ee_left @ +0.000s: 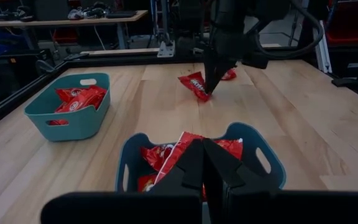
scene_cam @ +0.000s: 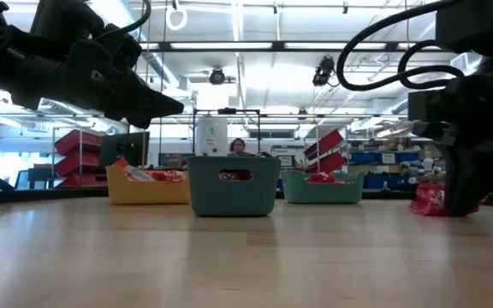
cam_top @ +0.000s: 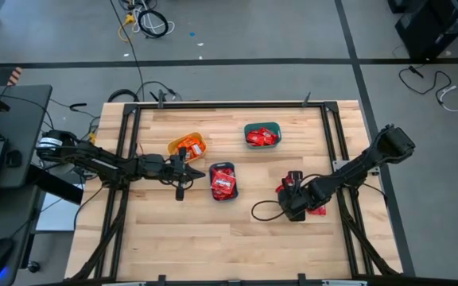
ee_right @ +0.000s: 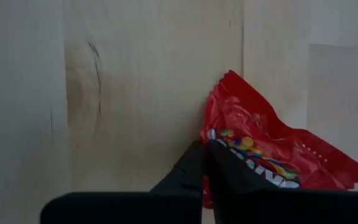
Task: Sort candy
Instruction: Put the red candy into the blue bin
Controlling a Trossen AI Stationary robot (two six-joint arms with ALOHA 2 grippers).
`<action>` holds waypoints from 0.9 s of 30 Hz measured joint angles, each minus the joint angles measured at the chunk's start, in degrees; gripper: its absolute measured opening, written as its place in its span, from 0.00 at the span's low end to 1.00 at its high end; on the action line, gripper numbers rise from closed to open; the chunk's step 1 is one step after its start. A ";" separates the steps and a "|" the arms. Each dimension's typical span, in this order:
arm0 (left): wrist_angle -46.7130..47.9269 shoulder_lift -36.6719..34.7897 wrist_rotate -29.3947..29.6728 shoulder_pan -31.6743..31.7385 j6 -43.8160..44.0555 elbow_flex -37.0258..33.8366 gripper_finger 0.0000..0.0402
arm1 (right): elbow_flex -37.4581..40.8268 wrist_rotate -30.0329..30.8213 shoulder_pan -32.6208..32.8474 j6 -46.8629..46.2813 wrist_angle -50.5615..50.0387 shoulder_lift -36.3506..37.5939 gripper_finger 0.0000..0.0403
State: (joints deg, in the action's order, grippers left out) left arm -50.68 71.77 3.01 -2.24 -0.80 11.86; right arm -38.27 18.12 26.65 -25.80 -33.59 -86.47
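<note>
The wooden table [cam_top: 237, 238] lay bare across most of its near half, with three small bins grouped toward the middle and far side: a yellow bin [cam_top: 187, 146], a teal bin [cam_top: 261, 134] holding red packets, and a blue-grey bin [cam_top: 223, 183] also loaded with red candy. My right gripper [cam_top: 294, 208] was down at the table on the right side, fingers together at the edge of a red packet [ee_right: 272, 149] lying flat on the wood (whether they truly had the wrapper pinched, I could not tell). One more loose packet [ee_left: 197, 83] lay touching or just beside it. My left gripper [cam_top: 183, 176] hung above the table just beside the blue-grey bin, fingers closed on nothing.

To do this pick well, I judged I should bite the crinkled edge only, then lift straight up before swinging. The table's right frame rail [cam_top: 334, 159] ran near my wrist, so the open room lay inward, toward the bins.
</note>
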 joint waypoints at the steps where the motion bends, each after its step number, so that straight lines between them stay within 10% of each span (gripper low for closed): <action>1: 0.00 0.00 0.00 0.00 0.00 0.02 0.01 | -0.24 -0.19 -0.02 -0.10 -0.28 0.26 0.02; 10: -0.13 0.01 0.00 -0.02 0.02 0.00 0.01 | -7.99 3.28 -1.51 5.39 2.22 1.68 0.00; 16: -0.17 0.01 0.00 -0.01 0.02 0.00 0.01 | -12.73 4.25 -6.21 19.25 21.45 1.38 0.00; 27: -0.48 0.02 0.42 0.00 -0.04 0.02 0.01 | -13.28 -7.53 -15.25 32.65 41.67 -4.68 0.00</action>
State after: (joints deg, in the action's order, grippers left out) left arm -51.16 71.79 3.42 -2.24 -0.84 11.88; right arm -51.55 10.59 11.40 6.85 8.08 -91.15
